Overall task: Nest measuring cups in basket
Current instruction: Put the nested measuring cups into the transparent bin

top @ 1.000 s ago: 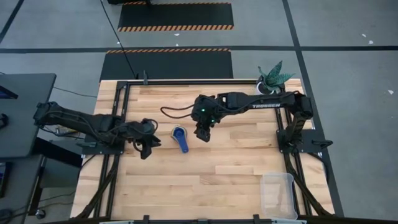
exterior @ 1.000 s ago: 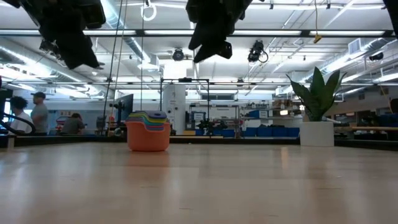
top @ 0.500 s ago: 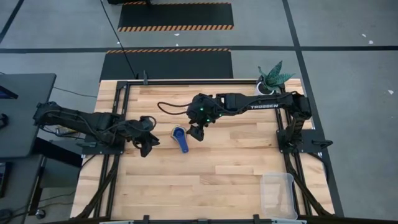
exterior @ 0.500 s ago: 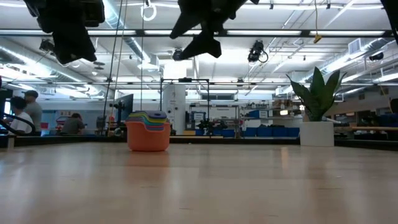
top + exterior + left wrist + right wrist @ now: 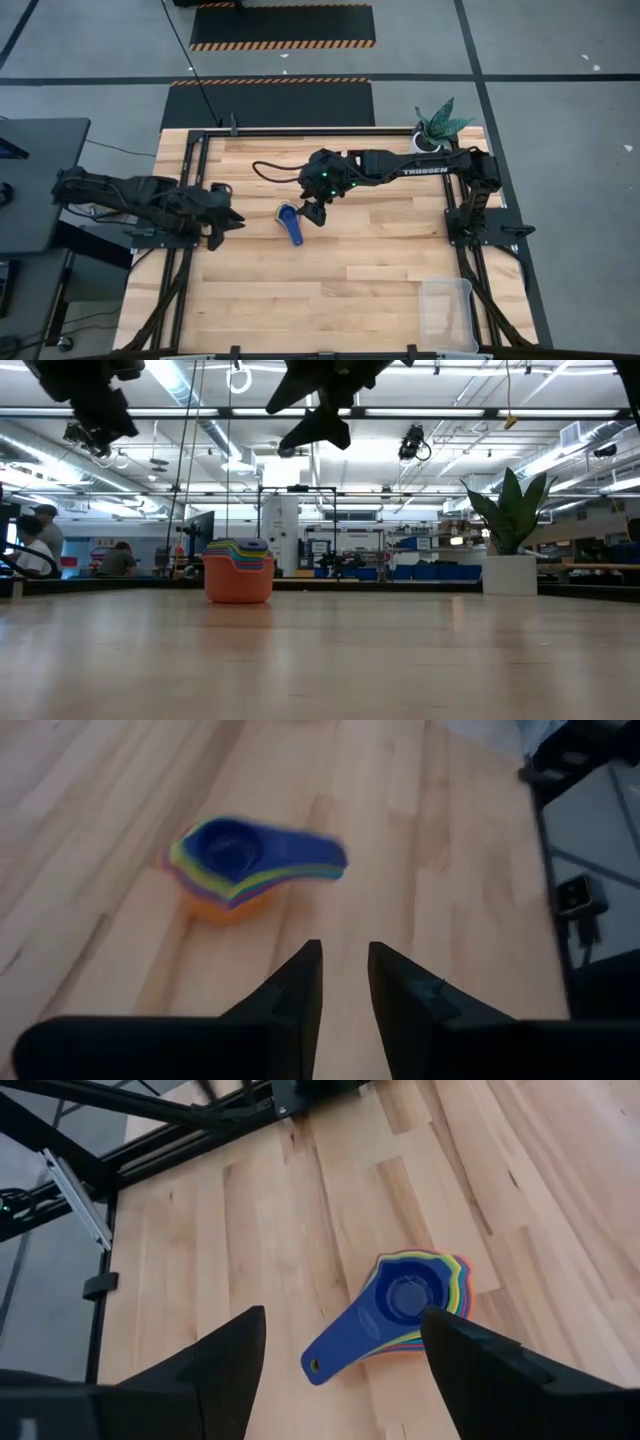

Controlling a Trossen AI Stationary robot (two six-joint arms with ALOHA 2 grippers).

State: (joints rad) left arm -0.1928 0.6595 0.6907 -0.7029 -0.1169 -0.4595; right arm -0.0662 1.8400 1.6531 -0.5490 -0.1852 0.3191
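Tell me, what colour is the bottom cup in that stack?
Orange, on the bottom cup; the low view shows it best.

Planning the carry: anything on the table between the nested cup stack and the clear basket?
Nothing visible. The measuring cups sit nested mid-table; the basket is at the near right corner, with bare wood between. The plant pot stands off that line at the far right corner. The right end effector hovers open beside the stack.

Light: I see bright, even light from long ceiling lamps (image 5: 420, 452) in the low view.
Glare: the lamps look white and washed out.
Shadows: soft and faint on the table (image 5: 380, 270).
Blur: the measuring cups (image 5: 245, 865) look smeared in my left wrist view.
Dark: arms up top are black shapes.
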